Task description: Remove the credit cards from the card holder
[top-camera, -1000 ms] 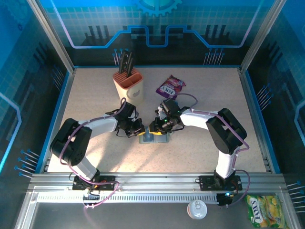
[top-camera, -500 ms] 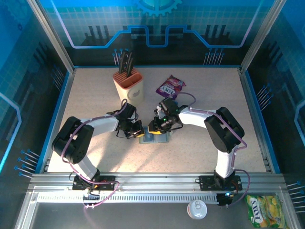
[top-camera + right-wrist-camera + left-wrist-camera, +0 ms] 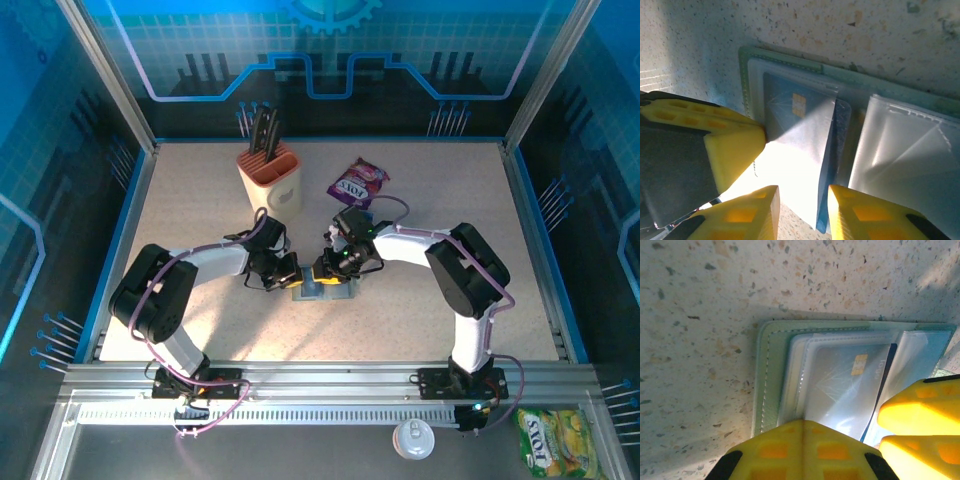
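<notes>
At the middle of the table [image 3: 190,215] the card holder [image 3: 338,292] lies open and flat; in its sleeve a blue credit card [image 3: 790,102] points its long axis at the right gripper [image 3: 803,197], jaws narrowly parted astride its near edge; the left gripper [image 3: 801,429], jaws closed, pins the holder's edge.

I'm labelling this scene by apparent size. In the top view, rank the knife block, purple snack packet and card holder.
Largest: knife block.
Next: purple snack packet.
Smallest as seen: card holder, but the left gripper and right gripper cover part, so that rank is unsure.
</notes>
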You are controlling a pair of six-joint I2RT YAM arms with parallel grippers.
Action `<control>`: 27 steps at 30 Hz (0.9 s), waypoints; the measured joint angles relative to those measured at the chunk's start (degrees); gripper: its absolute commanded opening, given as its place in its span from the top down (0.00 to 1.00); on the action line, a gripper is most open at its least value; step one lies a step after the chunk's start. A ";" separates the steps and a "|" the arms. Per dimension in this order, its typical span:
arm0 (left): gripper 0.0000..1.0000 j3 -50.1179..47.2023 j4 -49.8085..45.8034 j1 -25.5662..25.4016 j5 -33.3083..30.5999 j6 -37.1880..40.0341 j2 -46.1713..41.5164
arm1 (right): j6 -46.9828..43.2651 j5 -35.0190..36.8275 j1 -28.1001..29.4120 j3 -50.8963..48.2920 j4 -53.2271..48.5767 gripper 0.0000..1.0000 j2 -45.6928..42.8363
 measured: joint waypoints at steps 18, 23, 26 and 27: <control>1.00 0.00 0.02 0.00 0.00 0.00 0.00 | 0.72 -1.79 0.94 0.87 1.99 0.73 2.32; 1.00 0.00 0.02 0.00 0.00 -0.02 0.00 | 1.42 -2.43 1.16 0.87 2.84 0.72 2.58; 0.99 -0.02 0.04 0.00 0.02 -0.02 0.00 | 1.33 -2.34 1.16 0.87 2.75 0.71 2.62; 0.99 -0.02 0.04 0.00 0.02 -0.02 0.00 | 1.25 -2.10 1.18 0.87 2.56 0.71 2.62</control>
